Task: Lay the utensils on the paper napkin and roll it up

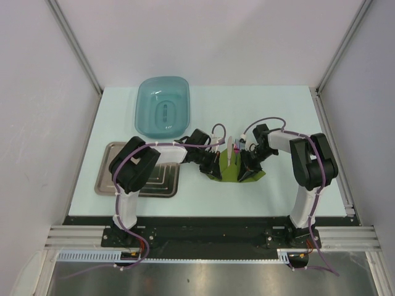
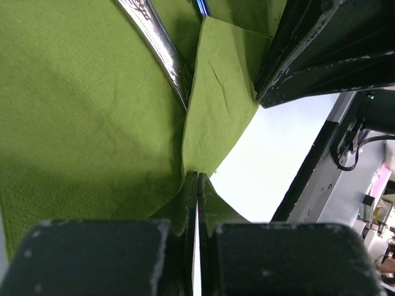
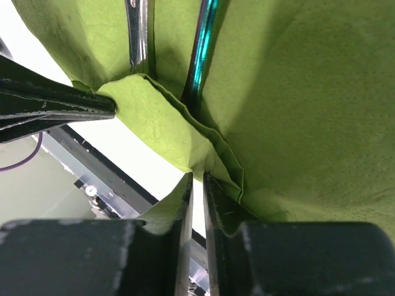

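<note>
The green paper napkin (image 1: 229,173) lies on the white table (image 1: 284,117), and the two arms meet over it. The utensils (image 1: 230,151) lie on the napkin, and their tips poke out past its far edge. Up close, two shiny handles (image 3: 138,37) lie side by side on the napkin, and a flap of the paper is folded up over their ends. The left jaws are shut tight on the napkin's edge and pinch the paper. The right jaws are opening to let go of a fold of the napkin just beside them. A blue-green basin (image 1: 163,108) sits past the napkin, off to its left and well apart. A metal tray (image 1: 110,166) sits left of the napkin, partly under the left arm (image 1: 139,163)
</note>
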Available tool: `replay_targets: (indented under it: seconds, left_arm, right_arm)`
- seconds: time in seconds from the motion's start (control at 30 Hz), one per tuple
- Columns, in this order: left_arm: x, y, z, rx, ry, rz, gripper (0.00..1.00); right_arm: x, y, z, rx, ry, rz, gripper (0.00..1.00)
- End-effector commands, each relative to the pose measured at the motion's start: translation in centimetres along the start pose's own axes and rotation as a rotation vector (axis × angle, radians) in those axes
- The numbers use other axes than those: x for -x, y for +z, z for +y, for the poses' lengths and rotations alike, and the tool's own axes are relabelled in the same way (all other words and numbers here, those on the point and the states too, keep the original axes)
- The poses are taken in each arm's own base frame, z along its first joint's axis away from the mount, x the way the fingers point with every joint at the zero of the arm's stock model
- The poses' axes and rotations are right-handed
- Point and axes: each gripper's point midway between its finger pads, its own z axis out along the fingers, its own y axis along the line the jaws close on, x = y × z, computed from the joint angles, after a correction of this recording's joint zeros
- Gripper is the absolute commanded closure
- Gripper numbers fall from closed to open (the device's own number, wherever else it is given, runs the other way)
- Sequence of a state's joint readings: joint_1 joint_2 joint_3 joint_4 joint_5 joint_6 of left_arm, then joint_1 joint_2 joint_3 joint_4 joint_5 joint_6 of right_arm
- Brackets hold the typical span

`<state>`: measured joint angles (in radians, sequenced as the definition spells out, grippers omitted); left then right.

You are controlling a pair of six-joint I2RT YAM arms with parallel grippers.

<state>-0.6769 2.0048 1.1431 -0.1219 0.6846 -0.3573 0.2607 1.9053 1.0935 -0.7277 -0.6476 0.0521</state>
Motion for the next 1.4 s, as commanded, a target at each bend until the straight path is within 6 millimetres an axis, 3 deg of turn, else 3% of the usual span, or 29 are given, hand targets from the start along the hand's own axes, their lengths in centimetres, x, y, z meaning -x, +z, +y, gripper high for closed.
replay_targets:
  seconds: [0.0,0.13,0.17,0.23,0.4,0.53,0.63,0.7,0.77,0.9,1.0,1.17,1.37]
  left_arm:
    - [-0.4,0.0,2.0,0.067,-0.027,0.002,1.0]
    - [-0.3,0.0,1.8,0.062,-0.028,-0.001,1.0]
    - [-0.3,0.0,1.9,0.064,-0.028,-0.002,1.0]
    - [-0.4,0.1,1.9,0.062,-0.032,0.0,1.0]
    - [-0.3,0.1,2.0,0.062,-0.034,-0.002,1.0]
    - [-0.3,0.2,2.0,0.06,-0.035,-0.002,1.0]
    - [-0.3,0.3,2.0,0.057,-0.038,-0.001,1.0]
    - [-0.3,0.3,2.0,0.059,-0.036,-0.002,1.0]
    - [-0.3,0.3,1.9,0.057,-0.037,0.0,1.0]
    - [-0.3,0.4,2.1,0.059,-0.04,-0.001,1.0]
    - [-0.4,0.4,2.0,0.057,-0.039,0.001,1.0]
    - [-0.3,0.4,2.1,0.059,-0.039,-0.001,1.0]
    - [-0.2,0.4,2.0,0.058,-0.039,0.0,1.0]
  right_arm:
    - [-0.1,-1.3,-1.0,-0.084,-0.026,-0.012,0.79]
    - [1.1,-4.0,0.8,-0.052,-0.048,-0.087,0.71]
    - [1.4,-4.7,0.5,-0.055,-0.036,-0.104,0.7]
    - [1.4,-5.5,0.3,-0.058,-0.018,-0.115,0.58]
    - [1.4,-7.6,-1.8,-0.082,0.045,-0.161,0.57]
    - [1.1,-8.1,-5.0,-0.141,0.134,-0.168,0.45]
    - [1.0,-8.2,-7.0,-0.158,0.194,-0.168,0.43]
    - [1.2,-8.0,-7.8,-0.172,0.205,-0.174,0.39]
    - [1.5,-7.8,-8.2,-0.185,0.199,-0.181,0.26]
    - [2.3,-6.8,-8.6,-0.189,0.177,-0.188,0.23]
    - [2.7,-5.8,-8.4,-0.16,0.171,-0.176,0.23]
    - [2.6,-4.0,-5.8,-0.019,0.174,-0.136,0.25]
    - [3.3,-4.4,-2.7,0.159,0.181,-0.16,0.26]
